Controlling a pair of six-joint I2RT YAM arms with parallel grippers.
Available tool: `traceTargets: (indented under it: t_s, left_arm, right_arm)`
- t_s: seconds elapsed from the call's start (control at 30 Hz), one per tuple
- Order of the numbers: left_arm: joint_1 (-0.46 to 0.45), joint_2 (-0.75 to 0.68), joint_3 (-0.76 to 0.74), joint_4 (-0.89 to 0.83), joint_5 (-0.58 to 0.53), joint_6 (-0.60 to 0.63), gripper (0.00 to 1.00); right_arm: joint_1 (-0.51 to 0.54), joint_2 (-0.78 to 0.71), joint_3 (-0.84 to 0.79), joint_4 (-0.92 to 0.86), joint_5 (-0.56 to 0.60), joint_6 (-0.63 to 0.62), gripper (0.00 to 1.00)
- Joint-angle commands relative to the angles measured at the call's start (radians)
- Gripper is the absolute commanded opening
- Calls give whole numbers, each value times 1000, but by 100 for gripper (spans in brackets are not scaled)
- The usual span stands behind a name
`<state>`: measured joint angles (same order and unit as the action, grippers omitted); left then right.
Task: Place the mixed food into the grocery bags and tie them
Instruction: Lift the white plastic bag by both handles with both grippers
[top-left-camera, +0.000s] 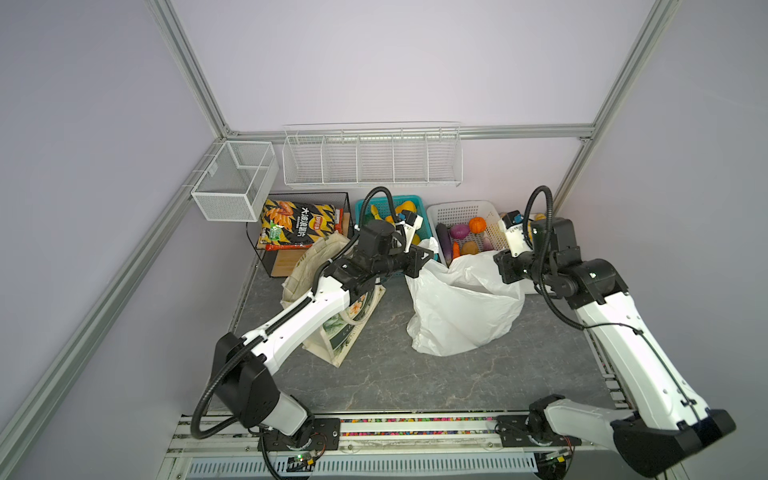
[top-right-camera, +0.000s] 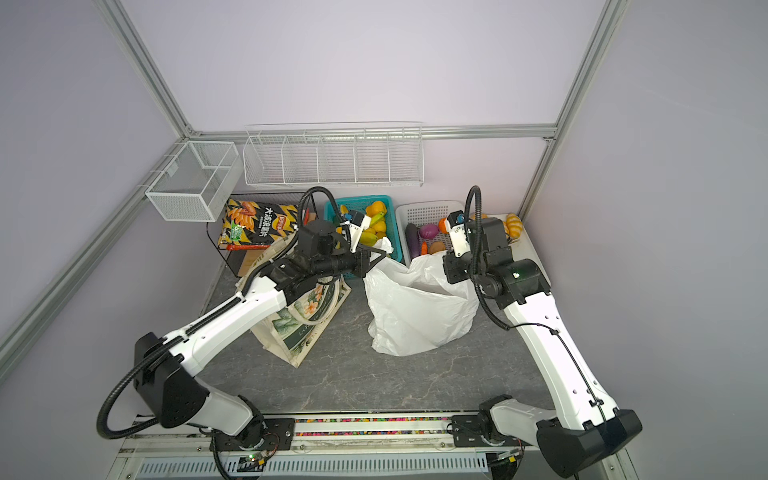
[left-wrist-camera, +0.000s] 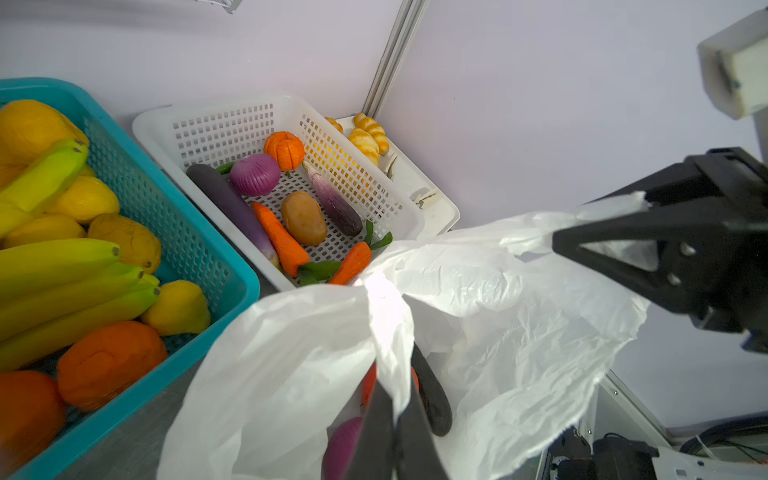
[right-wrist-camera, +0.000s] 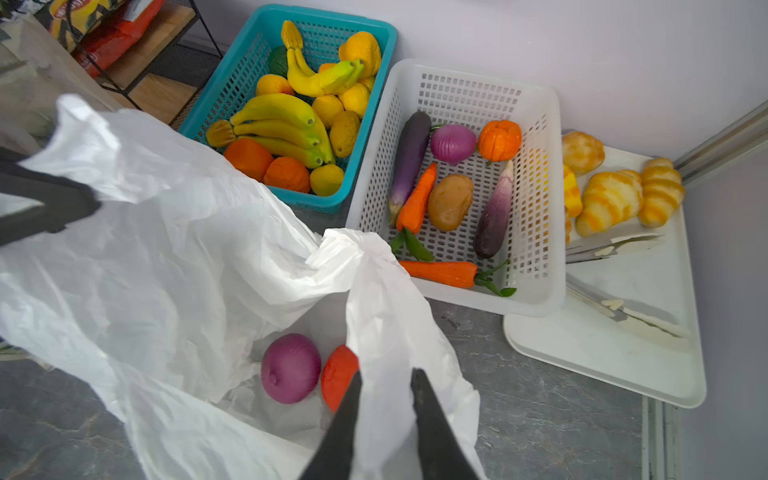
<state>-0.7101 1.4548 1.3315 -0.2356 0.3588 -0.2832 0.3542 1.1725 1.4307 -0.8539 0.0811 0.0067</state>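
Observation:
The thin white plastic bag (top-left-camera: 461, 307) (top-right-camera: 415, 316) stands open mid-table, one of the grocery bags. My left gripper (top-left-camera: 430, 259) (left-wrist-camera: 395, 380) is shut on one of its loop handles. My right gripper (top-left-camera: 496, 266) (right-wrist-camera: 386, 372) is shut on a bunched strip of the opposite handle. Inside the bag lie a purple onion (right-wrist-camera: 291, 368), a red tomato (right-wrist-camera: 338, 374) and a dark piece (left-wrist-camera: 434, 399). The cream canvas tote (top-left-camera: 332, 328) (top-right-camera: 299, 328) lies slumped under my left forearm, its rope handles partly hidden.
A teal basket (top-left-camera: 415, 199) of bananas and oranges and a white basket (top-left-camera: 457, 208) of toy vegetables stand just behind the bag. A white tray (right-wrist-camera: 623, 353) with bread sits far right. A black wire rack holds a black-and-yellow chip bag (top-left-camera: 297, 224). Wire baskets (top-left-camera: 370, 158) hang on the wall.

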Motion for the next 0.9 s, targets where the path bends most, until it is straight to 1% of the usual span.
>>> traceTargets:
  t_s: [0.0, 0.07, 0.13, 0.2, 0.27, 0.33, 0.4, 0.47, 0.57, 0.63, 0.7, 0.77, 0.8, 0.87]
  left_arm:
    - [16, -171, -101, 2, 4, 37, 0]
    - [19, -244, -202, 63, -10, 23, 0]
    - [21, -291, -289, 116, -17, 10, 0]
    - [21, -322, -346, 153, -35, -11, 0]
    - [21, -351, -392, 204, -33, -40, 0]
    - [21, -387, -432, 266, -20, -73, 1]
    - [21, -410, -443, 294, -10, -83, 12]
    - [21, -423, -418, 267, -16, -53, 23]
    - [21, -409, -317, 128, -45, 44, 42]
    - [21, -380, -223, 10, -91, 132, 52]
    - [21, -352, -148, -76, -128, 202, 61]
    - [24, -325, -83, -140, -163, 243, 68]
    - [27, -310, -50, -170, -159, 270, 71]
    - [35, -273, 14, -242, -92, 323, 76]
  right_arm:
    - [-3, -153, -64, 46, -4, 71, 16]
    - [-3, -211, -108, 85, -86, 107, 16]
    - [-1, -232, -151, 131, -207, 143, 17]
    - [-1, -237, -185, 177, -254, 171, 17]
    - [0, -232, -190, 183, -227, 172, 17]
    - [-1, -229, -180, 176, -162, 151, 17]
    - [-1, -222, -172, 175, -132, 129, 17]
    - [-2, -214, -165, 175, -133, 118, 17]
    - [-1, -205, -168, 186, -140, 109, 17]
    - [-2, -204, -171, 187, -139, 102, 17]
    - [-1, -204, -173, 188, -135, 96, 17]
    - [-1, -207, -176, 187, -132, 91, 17]
    - [-2, -207, -177, 187, -132, 88, 17]
    - [-1, -205, -176, 188, -132, 87, 17]
